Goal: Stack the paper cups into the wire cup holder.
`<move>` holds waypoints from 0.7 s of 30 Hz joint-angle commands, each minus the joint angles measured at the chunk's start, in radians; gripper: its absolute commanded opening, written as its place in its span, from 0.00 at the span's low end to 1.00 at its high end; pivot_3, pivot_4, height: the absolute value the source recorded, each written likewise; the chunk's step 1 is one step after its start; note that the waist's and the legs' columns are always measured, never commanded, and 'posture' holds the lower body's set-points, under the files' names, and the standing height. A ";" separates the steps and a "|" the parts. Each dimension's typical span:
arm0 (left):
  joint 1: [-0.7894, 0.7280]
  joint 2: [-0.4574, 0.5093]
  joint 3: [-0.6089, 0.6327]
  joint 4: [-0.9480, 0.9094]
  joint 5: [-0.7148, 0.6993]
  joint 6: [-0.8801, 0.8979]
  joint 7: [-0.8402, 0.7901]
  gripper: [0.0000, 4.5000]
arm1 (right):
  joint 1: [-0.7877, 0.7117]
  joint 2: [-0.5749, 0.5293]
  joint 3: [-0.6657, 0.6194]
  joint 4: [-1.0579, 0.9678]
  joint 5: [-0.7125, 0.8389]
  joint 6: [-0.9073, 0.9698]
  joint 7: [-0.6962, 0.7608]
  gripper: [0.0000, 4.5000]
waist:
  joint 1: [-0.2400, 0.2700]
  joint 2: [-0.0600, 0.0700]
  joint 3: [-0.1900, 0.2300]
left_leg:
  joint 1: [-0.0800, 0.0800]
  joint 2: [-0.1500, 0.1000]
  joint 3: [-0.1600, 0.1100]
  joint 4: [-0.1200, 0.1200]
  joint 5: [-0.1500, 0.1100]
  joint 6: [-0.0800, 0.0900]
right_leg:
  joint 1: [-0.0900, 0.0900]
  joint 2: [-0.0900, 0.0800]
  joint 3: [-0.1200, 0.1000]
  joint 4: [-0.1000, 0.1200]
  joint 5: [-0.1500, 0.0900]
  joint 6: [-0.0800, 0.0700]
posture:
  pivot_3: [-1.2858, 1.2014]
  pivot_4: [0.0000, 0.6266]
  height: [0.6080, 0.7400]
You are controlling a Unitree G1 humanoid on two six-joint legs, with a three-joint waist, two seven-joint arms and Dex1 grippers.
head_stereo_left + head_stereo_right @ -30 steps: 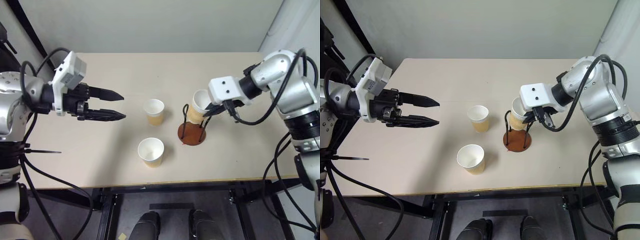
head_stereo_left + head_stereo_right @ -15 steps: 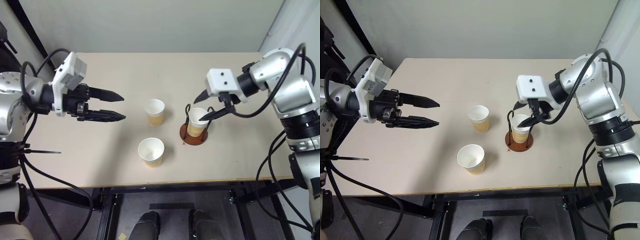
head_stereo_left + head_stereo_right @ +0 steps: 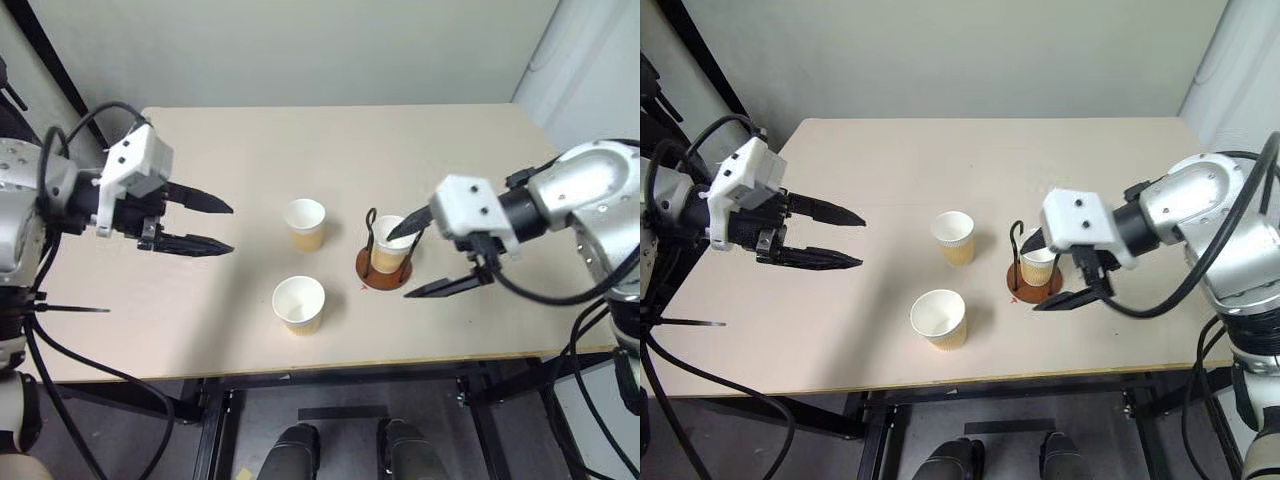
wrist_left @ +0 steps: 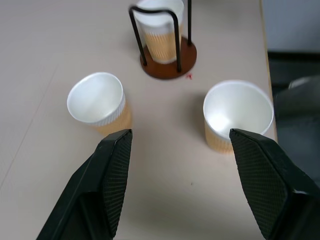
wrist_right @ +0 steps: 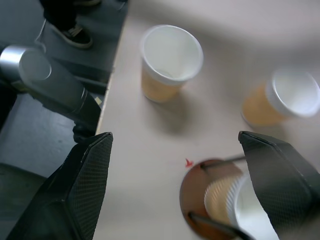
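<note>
**A:** So where are we with the cup stacking? One cup (image 3: 391, 243) sits upright inside the wire holder (image 3: 384, 268), right of centre in the frame. The right gripper (image 3: 432, 252) is just beside the holder, jaws spread wide and holding nothing, so I'd say the first drop-off is done.

**B:** Agreed. Count-wise: three cups total, one holder, two grippers. The other two cups are loose on the surface (image 3: 250, 150), one at centre (image 3: 305, 223) and one just below it, nearer the front edge (image 3: 299, 304). Both are upright and apart from each other.

**A:** And the left gripper (image 3: 221, 227)?

**B:** It hovers at the left of the frame, well apart from the cups, jaws wide, empty, pointing toward them.

**A:** So the next move is probably grabbing one of the loose cups. My guess: pinch it by the rim or wall without crushing the paper, then line it up over the seated cup between the wire loops.
</note>
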 commanded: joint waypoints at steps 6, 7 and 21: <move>0.004 0.037 0.036 0.029 0.052 -0.094 -0.001 0.74 | -0.085 0.124 0.144 0.058 -0.083 -0.151 -0.046 0.92 | -0.003 0.000 0.000 | 0.000 0.000 0.000 0.001 0.002 0.000 | -0.003 0.000 0.001 0.007 0.000 -0.001 | 0.52 0.24 1.00; 0.006 0.039 0.038 0.028 0.051 -0.093 -0.001 0.74 | -0.093 0.140 0.159 0.073 -0.093 -0.167 -0.045 0.92 | -0.003 0.000 0.000 | 0.000 0.000 0.000 0.001 0.002 0.000 | -0.004 0.000 0.001 0.007 0.000 -0.001 | 0.52 0.24 1.00; 0.063 0.071 0.097 -0.026 0.017 -0.041 0.020 0.74 | -0.103 0.299 0.325 0.229 -0.250 -0.401 -0.046 0.92 | -0.004 -0.001 -0.001 | -0.003 0.001 0.000 0.000 0.000 -0.001 | -0.008 0.000 0.000 0.007 -0.002 -0.006 | 0.52 0.24 1.00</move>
